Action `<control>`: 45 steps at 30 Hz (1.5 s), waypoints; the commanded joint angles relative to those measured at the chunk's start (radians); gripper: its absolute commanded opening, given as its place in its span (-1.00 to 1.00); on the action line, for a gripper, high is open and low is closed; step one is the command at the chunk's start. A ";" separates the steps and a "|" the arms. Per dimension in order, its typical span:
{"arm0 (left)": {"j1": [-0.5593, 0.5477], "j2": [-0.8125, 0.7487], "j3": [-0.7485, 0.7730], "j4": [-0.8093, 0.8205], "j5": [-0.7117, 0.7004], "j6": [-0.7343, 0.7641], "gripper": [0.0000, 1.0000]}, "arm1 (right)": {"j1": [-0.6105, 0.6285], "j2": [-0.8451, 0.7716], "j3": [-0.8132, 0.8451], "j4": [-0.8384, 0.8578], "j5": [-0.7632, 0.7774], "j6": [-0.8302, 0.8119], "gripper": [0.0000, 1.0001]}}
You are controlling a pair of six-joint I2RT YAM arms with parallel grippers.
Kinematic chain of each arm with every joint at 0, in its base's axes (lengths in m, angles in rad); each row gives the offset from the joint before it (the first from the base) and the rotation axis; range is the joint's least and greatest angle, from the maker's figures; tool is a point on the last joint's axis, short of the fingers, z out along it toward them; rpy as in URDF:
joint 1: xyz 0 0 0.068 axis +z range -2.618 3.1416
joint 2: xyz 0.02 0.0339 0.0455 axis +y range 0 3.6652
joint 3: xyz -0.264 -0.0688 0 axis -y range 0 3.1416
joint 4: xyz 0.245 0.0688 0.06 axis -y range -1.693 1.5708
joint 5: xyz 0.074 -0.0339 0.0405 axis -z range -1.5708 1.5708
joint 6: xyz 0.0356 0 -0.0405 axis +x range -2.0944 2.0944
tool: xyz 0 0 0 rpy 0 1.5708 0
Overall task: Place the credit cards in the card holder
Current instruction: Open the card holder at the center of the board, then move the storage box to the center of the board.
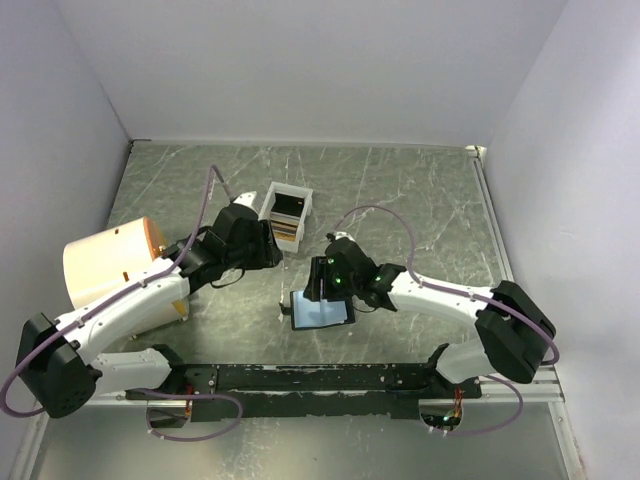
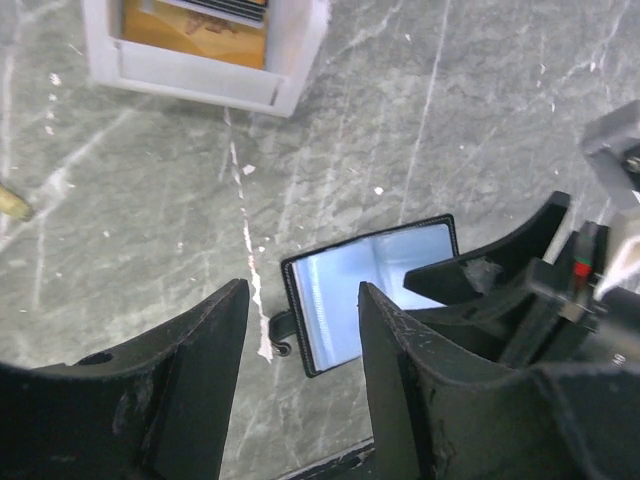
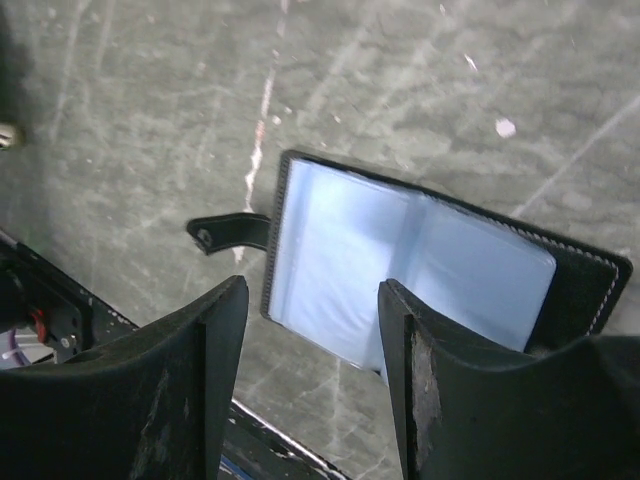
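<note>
The credit cards [image 2: 190,35], thin, stiff, light and probably slick, sit in a white box [image 1: 268,205] near the middle of the surface [image 1: 420,200]; an exposed edge looks best to pinch. The card holder [image 3: 400,270] lies open in front of the box, soft and likely to slide. The left claw [image 2: 300,300] is apart and empty; the right claw [image 3: 310,300] is apart above the holder.
</note>
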 commanded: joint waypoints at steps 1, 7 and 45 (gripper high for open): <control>0.052 -0.003 0.053 -0.047 0.014 0.071 0.19 | 0.002 -0.025 0.080 -0.009 0.015 -0.088 0.11; 0.098 0.093 0.164 -0.119 0.019 0.220 0.17 | 0.000 -0.036 0.143 -0.034 0.046 -0.132 0.11; 0.418 0.706 0.459 0.162 0.391 0.523 -0.30 | -0.050 -0.129 0.240 -0.089 0.213 -0.214 0.20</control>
